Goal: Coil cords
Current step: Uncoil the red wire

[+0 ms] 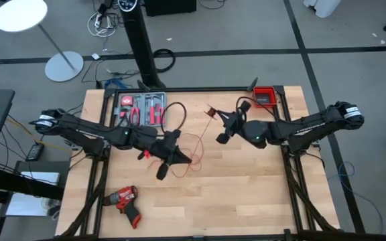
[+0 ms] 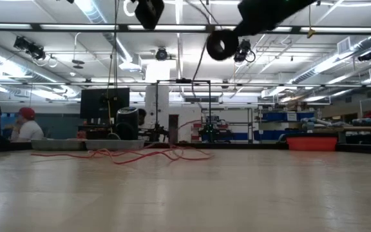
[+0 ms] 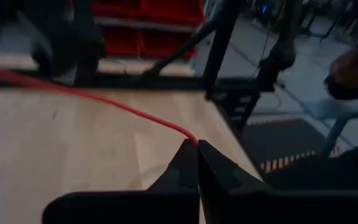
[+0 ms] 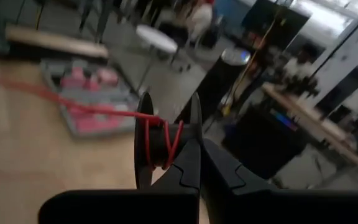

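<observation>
no legible text, no readable labels, brands, numbers or signs on anything in view

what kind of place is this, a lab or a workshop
Likely a robotics lab in a workshop hall: a wooden table with a tool tray and drill, shelving and people at benches behind.

Both arms reach inward over the table (image 1: pixel 246 194) — left gripper (image 1: pixel 185 159) clamped shut, right gripper (image 1: pixel 221 118) closed too.
</observation>
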Robot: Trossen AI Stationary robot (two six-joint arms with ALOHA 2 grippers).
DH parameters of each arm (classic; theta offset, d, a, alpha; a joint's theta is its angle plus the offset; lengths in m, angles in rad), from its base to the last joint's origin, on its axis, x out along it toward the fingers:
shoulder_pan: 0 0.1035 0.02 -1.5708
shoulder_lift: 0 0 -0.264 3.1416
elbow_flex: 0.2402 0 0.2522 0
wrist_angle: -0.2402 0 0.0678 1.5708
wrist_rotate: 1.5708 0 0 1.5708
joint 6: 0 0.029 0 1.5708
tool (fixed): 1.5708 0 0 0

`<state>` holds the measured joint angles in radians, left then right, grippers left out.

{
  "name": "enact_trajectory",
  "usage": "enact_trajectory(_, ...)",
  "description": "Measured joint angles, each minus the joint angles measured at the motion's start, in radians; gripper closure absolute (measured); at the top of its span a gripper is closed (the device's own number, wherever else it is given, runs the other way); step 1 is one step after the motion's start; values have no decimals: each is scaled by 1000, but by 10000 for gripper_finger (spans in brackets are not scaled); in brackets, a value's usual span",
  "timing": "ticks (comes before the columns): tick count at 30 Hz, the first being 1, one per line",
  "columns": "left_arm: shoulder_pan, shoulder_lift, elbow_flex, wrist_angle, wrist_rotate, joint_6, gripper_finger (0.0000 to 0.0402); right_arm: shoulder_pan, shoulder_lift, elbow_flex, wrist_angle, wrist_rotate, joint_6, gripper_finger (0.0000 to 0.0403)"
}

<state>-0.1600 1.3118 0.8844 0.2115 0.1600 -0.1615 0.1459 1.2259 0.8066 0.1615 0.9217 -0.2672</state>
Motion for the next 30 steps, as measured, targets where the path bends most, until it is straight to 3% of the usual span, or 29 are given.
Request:
enact_trajectory(3, 5, -37, -2, -27, -14, 2, 401, 11, -1, 0, -133, -23, 106, 403)
enact_trajectory(6, 9, -81, 0, -96, -110, 22, 401, 35, -2, 0, -206, -60, 162, 403)
enact_trajectory(14, 9, -166, 0, -376, -647, 74, 401, 103, -22, 0, -229, -201, 163, 403)
enact_trajectory(20, 9, -170, 0, -457, -831, 68, 401, 108, -79, 0, -206, -385, 162, 403)
enact_trajectory(24, 9, -170, 0, -486, -822, 36, 401, 108, -130, 0, -183, -421, 177, 403)
enact_trajectory(30, 9, -130, 0, -486, -622, 22, 401, 106, -191, 0, -37, -417, 134, 403)
